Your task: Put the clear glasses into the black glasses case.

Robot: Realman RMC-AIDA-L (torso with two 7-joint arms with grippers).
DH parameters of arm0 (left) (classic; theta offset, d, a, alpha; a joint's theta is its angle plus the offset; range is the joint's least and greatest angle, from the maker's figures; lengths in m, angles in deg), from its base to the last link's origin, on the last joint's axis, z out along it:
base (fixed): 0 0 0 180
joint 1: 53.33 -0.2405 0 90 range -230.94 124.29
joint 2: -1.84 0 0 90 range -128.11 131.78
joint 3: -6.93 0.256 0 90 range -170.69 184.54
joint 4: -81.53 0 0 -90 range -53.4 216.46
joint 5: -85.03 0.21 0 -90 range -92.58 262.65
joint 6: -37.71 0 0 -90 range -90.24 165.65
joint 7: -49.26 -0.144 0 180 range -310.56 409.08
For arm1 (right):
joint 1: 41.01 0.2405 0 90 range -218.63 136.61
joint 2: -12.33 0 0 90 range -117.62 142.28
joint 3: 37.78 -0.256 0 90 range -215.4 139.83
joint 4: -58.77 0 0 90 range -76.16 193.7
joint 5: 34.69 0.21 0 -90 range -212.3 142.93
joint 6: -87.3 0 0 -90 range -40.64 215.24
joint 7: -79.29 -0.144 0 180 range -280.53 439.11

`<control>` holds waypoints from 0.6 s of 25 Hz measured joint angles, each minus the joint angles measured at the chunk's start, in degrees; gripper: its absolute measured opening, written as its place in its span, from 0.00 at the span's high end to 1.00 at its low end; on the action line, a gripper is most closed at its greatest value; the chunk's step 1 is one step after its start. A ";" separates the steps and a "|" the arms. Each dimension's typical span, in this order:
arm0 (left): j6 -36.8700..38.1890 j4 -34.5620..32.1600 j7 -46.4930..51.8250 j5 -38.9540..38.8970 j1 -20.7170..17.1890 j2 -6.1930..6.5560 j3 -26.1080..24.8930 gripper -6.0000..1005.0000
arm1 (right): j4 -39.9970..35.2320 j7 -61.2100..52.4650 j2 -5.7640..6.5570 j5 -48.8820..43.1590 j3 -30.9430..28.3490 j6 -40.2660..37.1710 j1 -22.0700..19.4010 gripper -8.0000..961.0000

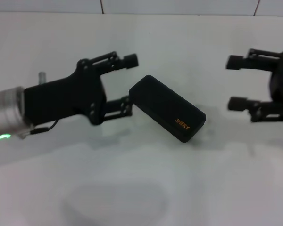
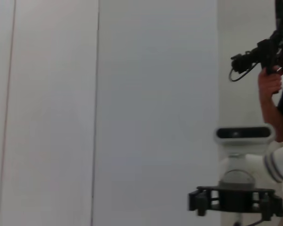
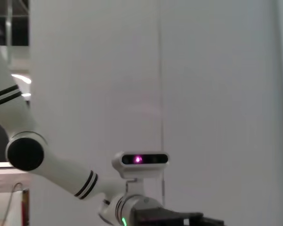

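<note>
Left gripper (image 1: 128,84) comes in from the left of the head view, fingers spread wide, one finger (image 1: 124,60) up high and apart from everything, the lower finger (image 1: 120,107) right at the near-left end of the black glasses case (image 1: 167,108); it only looks that close in the view, being well above the case and not touching it. Nothing is pinched between the fingers. The case is shut, lid down, lying tilted diagonally on the white table (image 1: 141,188), orange lettering near its lower right end. Right gripper (image 1: 235,83) sits at the right edge, also spread open, holding nothing, well apart from the case. Clear glasses are not made out in any view; a faint smudge low on the table cannot be identified. Left wrist view shows a white wall, the other arm's camera and gripper (image 2: 236,200) far off, and a person's hand (image 2: 270,82) with a black device. Right wrist view shows the wall and the left arm (image 3: 52,165).
</note>
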 joint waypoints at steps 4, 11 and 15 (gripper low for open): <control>2.59 -2.12 -1.45 1.07 -2.95 0.44 -0.08 0.27 | 2.53 2.84 -0.85 -0.93 2.48 2.10 1.56 0.19; 2.82 -3.34 -3.27 2.86 -7.25 1.02 -0.24 0.27 | 5.22 6.66 -2.43 0.62 9.88 9.03 3.79 0.11; 2.85 -3.28 -4.38 3.27 -8.24 1.04 -0.27 0.27 | 9.54 10.19 -2.55 1.91 10.35 10.51 5.66 0.08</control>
